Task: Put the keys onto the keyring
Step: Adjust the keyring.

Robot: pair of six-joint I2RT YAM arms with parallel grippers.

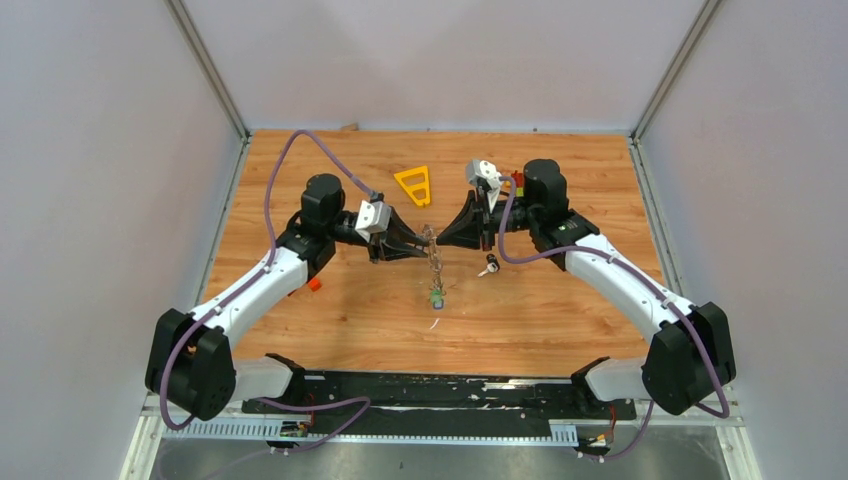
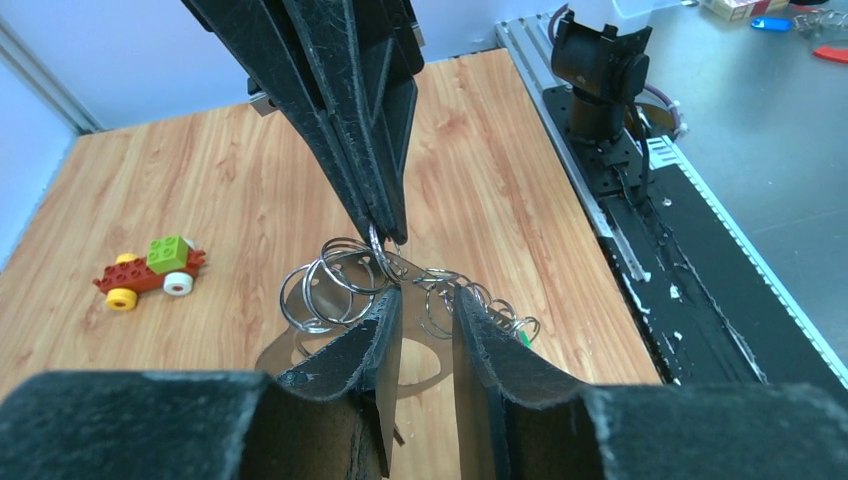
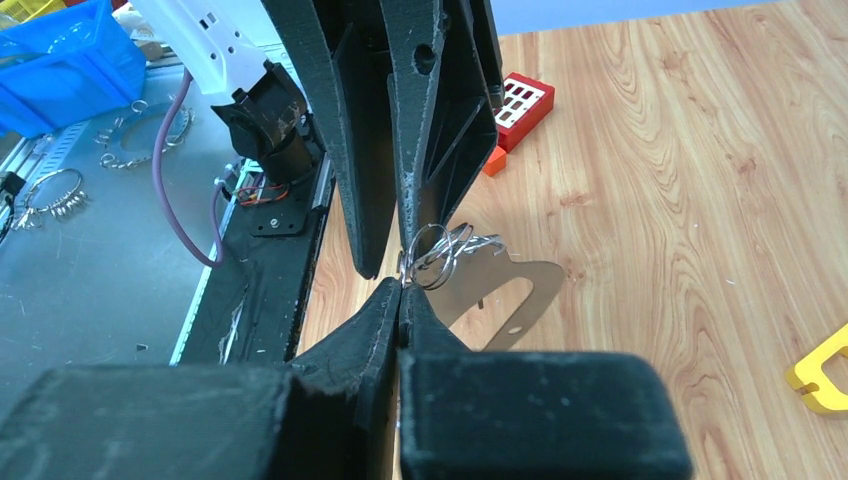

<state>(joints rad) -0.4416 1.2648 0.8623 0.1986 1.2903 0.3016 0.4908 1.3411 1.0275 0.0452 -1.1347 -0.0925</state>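
My two grippers meet tip to tip above the middle of the table. The right gripper point(image 1: 447, 234) point(image 3: 403, 282) is shut, nipping a small wire ring of a bunch of split rings point(image 2: 322, 284). The keyring point(image 2: 277, 350) point(image 3: 520, 284), a flat silver loop with an oval opening, hangs with that bunch. My left gripper point(image 1: 420, 243) point(image 2: 427, 295) is open, a gap between its fingers, its tips right at the rings. A chain of rings trails down to a green-tagged key point(image 1: 437, 297). A black-tagged key point(image 1: 490, 265) lies on the wood under the right gripper.
A yellow triangle frame point(image 1: 413, 184) lies behind the grippers. A red block point(image 3: 520, 100) sits by the left arm, a toy block car point(image 2: 150, 270) further off. A small orange piece point(image 1: 314, 284) lies near the left arm. Spare rings point(image 3: 50, 195) and a blue bin point(image 3: 60, 60) are off the table.
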